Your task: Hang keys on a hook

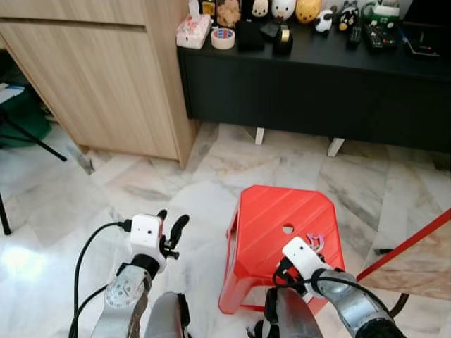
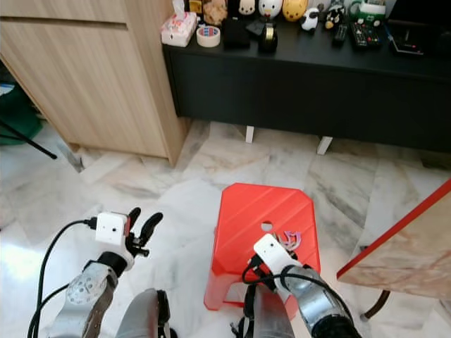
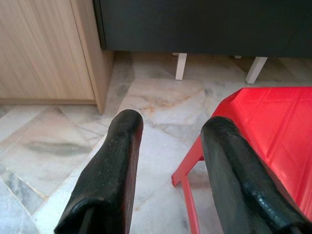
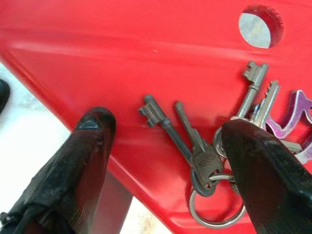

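Glossy red plastic stool [image 4: 122,63], dull metal keys [image 4: 195,146], polished marble floor [image 1: 141,183], matt wood-grain cabinet [image 1: 99,77]

Red stool [image 1: 278,218] on marble floor [image 1: 141,183]

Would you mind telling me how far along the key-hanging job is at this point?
Early stage. Done: the robot stands at the red stool, with the right gripper lowered to its seat. In hand: its open fingers straddle the bunch of keys, which lies flat on the stool, not yet gripped. Left: closing on the keys, lifting them and hanging them on a hook. The left gripper hovers open beside the stool.
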### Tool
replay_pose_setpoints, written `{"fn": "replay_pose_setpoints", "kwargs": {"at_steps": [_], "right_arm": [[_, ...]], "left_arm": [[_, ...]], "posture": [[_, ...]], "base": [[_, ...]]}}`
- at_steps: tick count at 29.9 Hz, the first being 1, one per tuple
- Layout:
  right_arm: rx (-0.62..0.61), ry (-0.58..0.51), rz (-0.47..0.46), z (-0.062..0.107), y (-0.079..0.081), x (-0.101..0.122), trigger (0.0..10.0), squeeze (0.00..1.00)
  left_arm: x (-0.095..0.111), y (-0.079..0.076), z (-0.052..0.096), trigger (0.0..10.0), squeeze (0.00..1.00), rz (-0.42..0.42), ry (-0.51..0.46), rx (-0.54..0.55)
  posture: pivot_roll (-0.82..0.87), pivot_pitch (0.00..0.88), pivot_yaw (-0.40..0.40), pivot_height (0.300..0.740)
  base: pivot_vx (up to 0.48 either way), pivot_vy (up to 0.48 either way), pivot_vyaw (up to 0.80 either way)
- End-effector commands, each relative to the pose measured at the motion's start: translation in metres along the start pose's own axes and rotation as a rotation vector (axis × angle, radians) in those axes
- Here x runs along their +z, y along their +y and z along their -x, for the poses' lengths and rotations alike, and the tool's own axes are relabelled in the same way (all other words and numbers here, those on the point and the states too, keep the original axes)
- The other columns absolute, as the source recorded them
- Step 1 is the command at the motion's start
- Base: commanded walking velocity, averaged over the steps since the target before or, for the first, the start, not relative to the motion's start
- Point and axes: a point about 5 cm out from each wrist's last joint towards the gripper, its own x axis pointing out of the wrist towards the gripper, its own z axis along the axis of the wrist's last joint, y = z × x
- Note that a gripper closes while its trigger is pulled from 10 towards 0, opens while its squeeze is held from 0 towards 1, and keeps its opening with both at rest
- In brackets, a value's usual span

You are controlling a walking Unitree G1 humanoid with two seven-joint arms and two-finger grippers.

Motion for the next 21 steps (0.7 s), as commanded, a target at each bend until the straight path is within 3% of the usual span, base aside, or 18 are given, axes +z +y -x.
{"fn": "replay_pose_setpoints", "kwargs": {"at_steps": [1,11,12,13,14,21], "right_arm": [[-0.012,0.045,-0.014,0.000,-0.002,-0.011,10.0,0.00],[0.039,0.071,-0.040,-0.004,0.004,-0.016,10.0,0.00],[0.056,0.074,-0.057,-0.005,0.006,-0.018,3.8,0.00],[0.063,0.074,-0.065,-0.005,0.008,-0.019,3.8,0.00],[0.071,0.077,-0.068,-0.005,0.009,-0.020,0.0,0.00],[0.096,0.103,-0.070,-0.006,0.014,-0.028,0.0,0.00]], "left_arm": [[-0.007,0.001,0.004,10.0,0.00,-0.008,0.030,0.004],[-0.007,0.001,0.005,10.0,0.00,-0.012,0.034,0.002],[-0.007,0.002,0.005,10.0,0.00,-0.012,0.035,0.002],[-0.007,0.002,0.005,10.0,0.00,-0.013,0.035,0.002],[-0.007,0.002,0.005,10.0,0.00,-0.013,0.036,0.002],[-0.008,0.001,0.007,10.0,0.00,-0.014,0.041,-0.005]], "posture": [[0.07,0.172,-0.018,0.623],[0.08,0.174,-0.017,0.623],[0.08,0.176,-0.015,0.623],[0.08,0.176,-0.015,0.623],[0.08,0.178,-0.014,0.623],[0.08,0.184,-0.011,0.623]], "base": [[0.000,0.000,0.00],[0.000,0.000,0.00],[0.000,0.000,0.00],[0.000,0.000,0.00],[0.000,0.000,0.00],[0.000,0.000,0.00]]}}
